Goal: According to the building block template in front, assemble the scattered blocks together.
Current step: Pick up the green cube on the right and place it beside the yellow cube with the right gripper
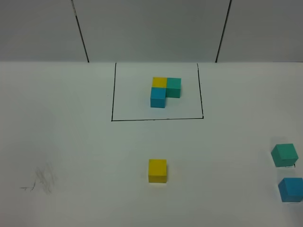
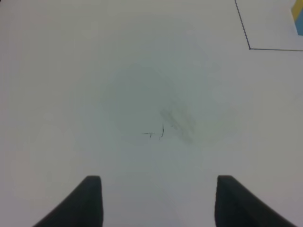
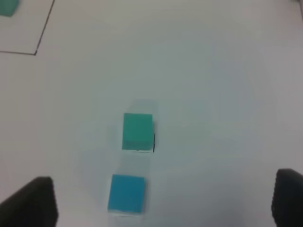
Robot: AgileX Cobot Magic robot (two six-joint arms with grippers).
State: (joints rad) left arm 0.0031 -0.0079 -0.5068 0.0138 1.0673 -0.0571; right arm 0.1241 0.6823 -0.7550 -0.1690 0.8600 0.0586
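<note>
The building block template [image 1: 163, 90] is an L of small yellow, teal-green and sky-blue cubes inside a thin black rectangle at the far middle of the table. The scattered yellow cube [image 1: 157, 170] sits alone in the near middle. The scattered teal-green cube [image 1: 284, 155] and sky-blue cube [image 1: 290, 189] sit at the right edge, close but apart. In the right wrist view the teal-green cube [image 3: 138, 131] and sky-blue cube [image 3: 126, 193] lie ahead of my open, empty right gripper [image 3: 163, 201]. My left gripper [image 2: 161, 201] is open and empty over bare table. Neither gripper shows in the exterior view.
Faint pencil smudges [image 1: 42, 182] mark the white table at the near left; they also show in the left wrist view [image 2: 173, 125]. A corner of the black frame [image 2: 249, 48] shows there too. A grey panelled wall [image 1: 151, 28] stands behind the table.
</note>
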